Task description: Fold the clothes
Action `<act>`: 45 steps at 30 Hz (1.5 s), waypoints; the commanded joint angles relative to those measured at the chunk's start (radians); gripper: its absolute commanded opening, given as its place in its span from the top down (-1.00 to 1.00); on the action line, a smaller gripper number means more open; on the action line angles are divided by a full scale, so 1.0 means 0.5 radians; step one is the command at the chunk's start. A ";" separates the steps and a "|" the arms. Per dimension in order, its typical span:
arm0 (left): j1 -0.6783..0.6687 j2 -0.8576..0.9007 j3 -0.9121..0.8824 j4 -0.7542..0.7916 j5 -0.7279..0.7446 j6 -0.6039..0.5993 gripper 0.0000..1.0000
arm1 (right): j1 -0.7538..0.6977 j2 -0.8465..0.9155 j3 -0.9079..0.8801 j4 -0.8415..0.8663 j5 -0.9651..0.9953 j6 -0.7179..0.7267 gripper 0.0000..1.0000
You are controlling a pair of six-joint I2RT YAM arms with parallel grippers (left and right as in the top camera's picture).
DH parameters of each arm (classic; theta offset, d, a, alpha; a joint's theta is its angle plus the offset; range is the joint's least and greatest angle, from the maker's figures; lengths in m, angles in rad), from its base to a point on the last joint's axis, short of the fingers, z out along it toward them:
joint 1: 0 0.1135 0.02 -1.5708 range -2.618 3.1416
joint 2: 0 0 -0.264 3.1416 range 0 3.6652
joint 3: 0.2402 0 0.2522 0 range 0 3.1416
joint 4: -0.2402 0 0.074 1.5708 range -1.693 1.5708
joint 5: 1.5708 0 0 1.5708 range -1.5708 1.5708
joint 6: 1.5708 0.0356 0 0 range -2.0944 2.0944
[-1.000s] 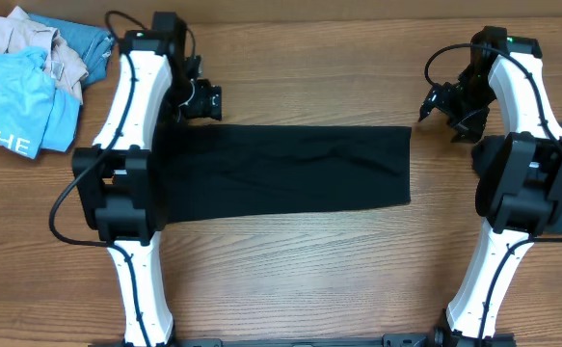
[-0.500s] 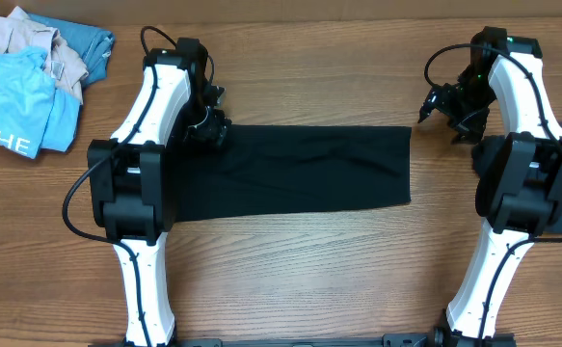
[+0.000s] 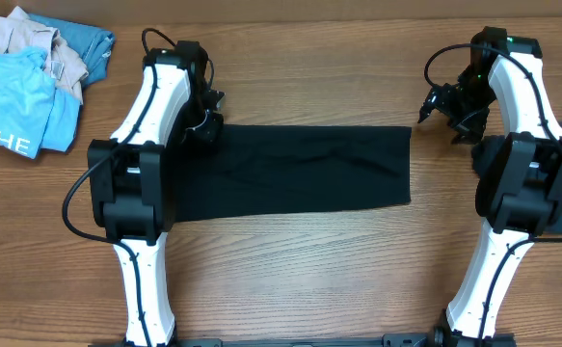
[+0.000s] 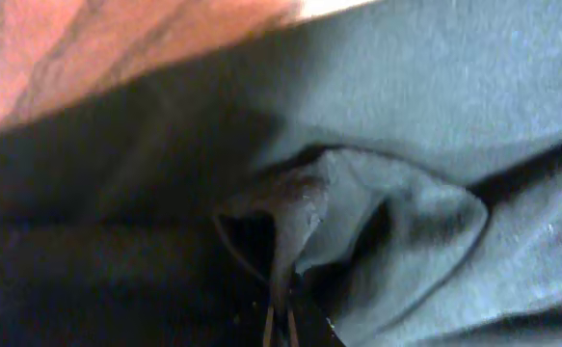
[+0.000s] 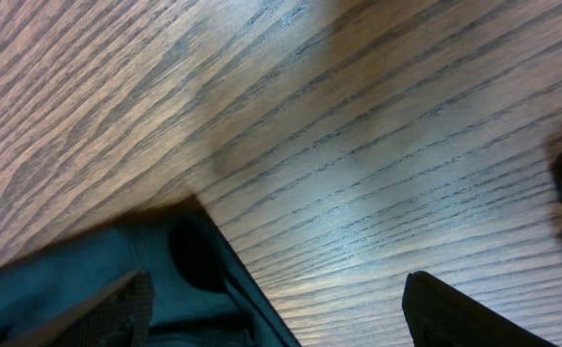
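Note:
The black T-shirt (image 3: 300,169) lies folded into a long flat strip across the middle of the table. My left gripper (image 3: 208,125) is down on its far edge toward the left and shut on the cloth. In the left wrist view a pinched ridge of dark fabric (image 4: 300,207) rises from between the closed jaws of that gripper (image 4: 281,323). My right gripper (image 3: 444,111) hovers open just beyond the strip's far right corner. In the right wrist view the shirt's corner (image 5: 88,265) shows at the lower left, with the open right gripper (image 5: 281,318) above wood and cloth edge.
A pile of other clothes sits at the table's far left corner: a light-blue one with white letters (image 3: 15,106), a beige one (image 3: 20,39) and a teal one (image 3: 83,43). Both arm bases (image 3: 131,193) (image 3: 531,188) stand at the table's near edge.
My left gripper moved toward the near side and down onto the black T-shirt's far edge toward the left, then shut on the cloth. The right arm has stayed still.

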 commanded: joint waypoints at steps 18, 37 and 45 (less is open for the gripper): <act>-0.146 -0.035 0.340 -0.820 0.384 -0.430 0.92 | -0.004 -0.102 0.055 -0.034 -0.049 -0.007 -0.75; -0.494 -0.035 0.319 -0.788 0.284 -0.576 -0.23 | -0.004 -0.102 0.056 -0.023 -0.050 -0.006 -0.75; -0.323 -0.012 0.303 -0.667 0.179 -0.723 -0.99 | -0.004 -0.102 0.055 -0.071 -0.192 -0.008 -0.75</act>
